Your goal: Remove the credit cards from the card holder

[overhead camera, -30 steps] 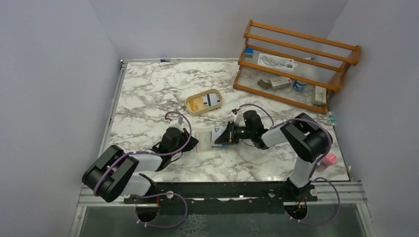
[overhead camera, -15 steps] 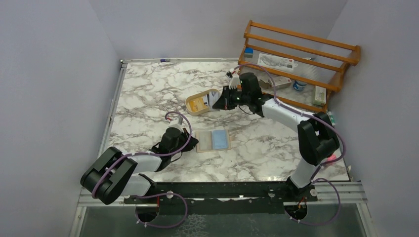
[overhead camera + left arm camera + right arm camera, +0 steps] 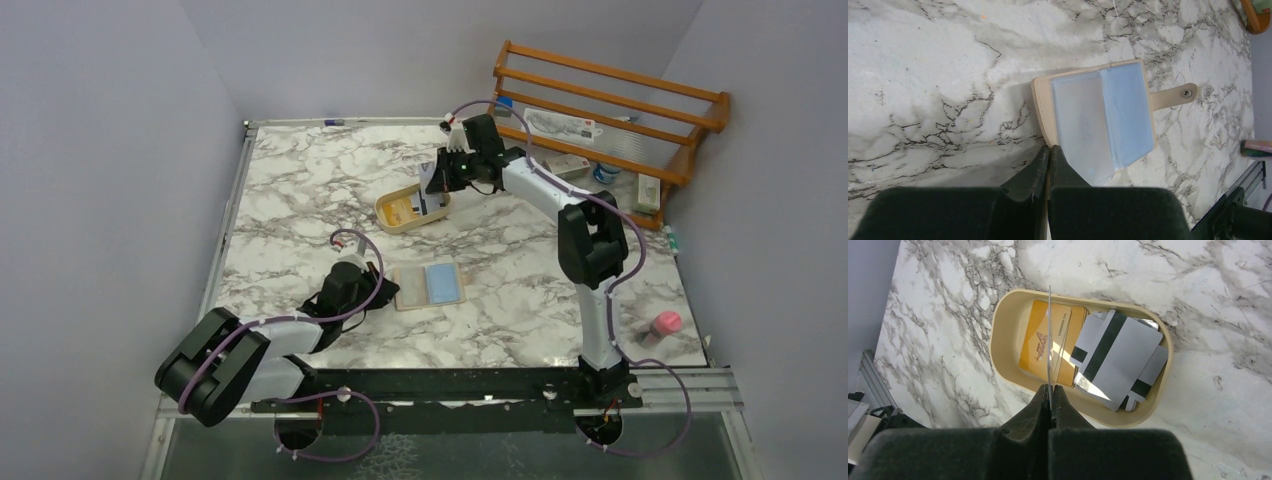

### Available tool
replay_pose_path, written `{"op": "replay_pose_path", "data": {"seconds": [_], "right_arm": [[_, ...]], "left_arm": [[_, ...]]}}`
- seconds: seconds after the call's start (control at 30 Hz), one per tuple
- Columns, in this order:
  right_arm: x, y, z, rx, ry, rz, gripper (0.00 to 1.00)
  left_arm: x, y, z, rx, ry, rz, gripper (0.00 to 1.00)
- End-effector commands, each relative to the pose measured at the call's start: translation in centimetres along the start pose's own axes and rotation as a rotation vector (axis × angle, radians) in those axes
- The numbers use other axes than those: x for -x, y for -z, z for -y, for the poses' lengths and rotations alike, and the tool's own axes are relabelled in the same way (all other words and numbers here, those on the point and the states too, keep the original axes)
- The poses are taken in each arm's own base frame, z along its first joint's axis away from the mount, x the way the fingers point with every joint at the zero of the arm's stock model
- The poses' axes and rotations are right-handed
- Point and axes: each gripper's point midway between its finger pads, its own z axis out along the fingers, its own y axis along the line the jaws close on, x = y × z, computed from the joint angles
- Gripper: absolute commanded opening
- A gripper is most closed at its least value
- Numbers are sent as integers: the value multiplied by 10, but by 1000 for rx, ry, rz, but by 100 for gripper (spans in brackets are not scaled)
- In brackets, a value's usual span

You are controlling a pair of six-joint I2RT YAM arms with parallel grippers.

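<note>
The card holder lies spread open and flat on the marble table, near its middle, closing tab pointing toward the right side. The left arm is folded low over the table, forearm almost level, reaching to the holder's left edge. The left wrist view gives what the top view cannot: the inner faces are one pale and clear, one light blue (card or bare sleeve, I cannot tell), and the tab carries a small snap. There too, the left tool has its fingers pressed together with the holder's edge between them, the tips touching the holder's near corner.

One credit card is out of the holder, well apart from it, in the right tool. The right arm is stretched long across the table toward the far side, wrist bent down over an oval beige tray. From above the card shows as a whitish sliver at the fingers. The right wrist view shows it edge-on, a thin line standing upright (directly over the tray), with both fingers clamped tight on its lower end. In the tray lie an orange card and several grey-white cards with black stripes, overlapping. Beyond the tray, a wooden rack stands at the table's far right corner.
</note>
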Motion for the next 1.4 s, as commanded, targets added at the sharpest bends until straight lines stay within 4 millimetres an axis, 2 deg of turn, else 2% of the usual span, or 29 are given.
{"op": "replay_pose_path", "data": {"seconds": [0.0, 0.47, 0.77, 0.83, 0.97, 1.03, 1.2, 1.37], "right_arm": [[-8, -8, 20, -44, 5, -62, 1], [-34, -30, 47, -88, 6, -144, 1], [-36, -30, 48, -86, 13, -154, 2], [-36, -29, 48, -93, 16, -155, 5], [-33, -25, 51, -118, 28, -154, 33], [-29, -22, 52, -135, 38, -145, 43], [-17, -15, 51, -164, 55, -125, 47], [10, 0, 48, -220, 85, -68, 47]], "left_arm": [[2, 2, 4, -19, -13, 1, 0], [5, 1, 6, -16, -17, 2, 0], [4, 0, 5, -12, -16, -1, 0], [4, 0, 5, -12, -17, -2, 0], [4, 0, 5, -11, -18, -3, 0], [4, 1, 5, -12, -17, -2, 0], [4, 1, 5, -12, -17, 0, 0], [4, 1, 6, -15, -20, -1, 0]]}}
